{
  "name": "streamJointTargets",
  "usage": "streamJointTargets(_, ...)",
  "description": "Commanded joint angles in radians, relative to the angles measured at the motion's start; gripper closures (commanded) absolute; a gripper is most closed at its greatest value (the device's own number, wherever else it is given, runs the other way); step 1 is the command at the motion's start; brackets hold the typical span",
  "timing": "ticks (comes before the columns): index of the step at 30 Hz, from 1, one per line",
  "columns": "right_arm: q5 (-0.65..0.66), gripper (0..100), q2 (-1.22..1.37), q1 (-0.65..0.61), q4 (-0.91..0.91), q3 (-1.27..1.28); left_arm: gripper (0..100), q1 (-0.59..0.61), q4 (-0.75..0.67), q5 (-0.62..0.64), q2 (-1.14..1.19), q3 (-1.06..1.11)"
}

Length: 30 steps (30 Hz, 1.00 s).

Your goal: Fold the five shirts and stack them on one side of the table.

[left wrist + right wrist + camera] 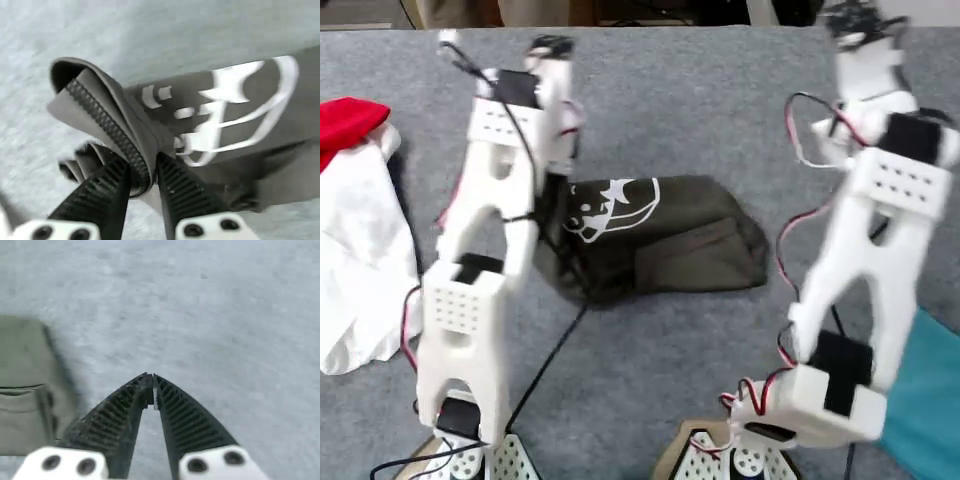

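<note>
Olive shirt point(660, 235), dark with a white graphic print, lies mid-bench point(720, 110), bunched into a rough rectangle. Left tool point(144, 167) is clamped on a rolled, ribbed edge of it beside the print. Right tool point(150, 382) has its tips together, holding nothing, over bare bench near the shirt. Step judged: mid-fold. Next move likely calls for carrying the pinched edge across and laying it flat. White shirt point(360, 260) waits at the bench side.
</note>
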<state>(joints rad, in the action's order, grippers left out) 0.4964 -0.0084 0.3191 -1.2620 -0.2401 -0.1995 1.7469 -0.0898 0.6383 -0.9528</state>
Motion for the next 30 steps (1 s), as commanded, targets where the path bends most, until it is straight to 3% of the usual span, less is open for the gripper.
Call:
streamJointTargets(1, 0.035, 99.0, -0.064, 0.09, 0.0, -0.071, 98, -0.109, 0.011, 0.051, -0.025, -0.126)
streamJointTargets(8, 0.041, 99.1, -0.027, 0.208, 0.0, -0.153, 98, -0.275, 0.011, 0.149, -0.025, -0.229)
streamJointTargets(20, 0.041, 99.2, -0.007, 0.203, -0.003, -0.159, 98, -0.443, 0.009, 0.176, -0.016, -0.238)
streamJointTargets(30, 0.041, 99.2, -0.004, 0.203, -0.002, -0.159, 98, -0.496, -0.203, 0.267, 0.122, -0.219)
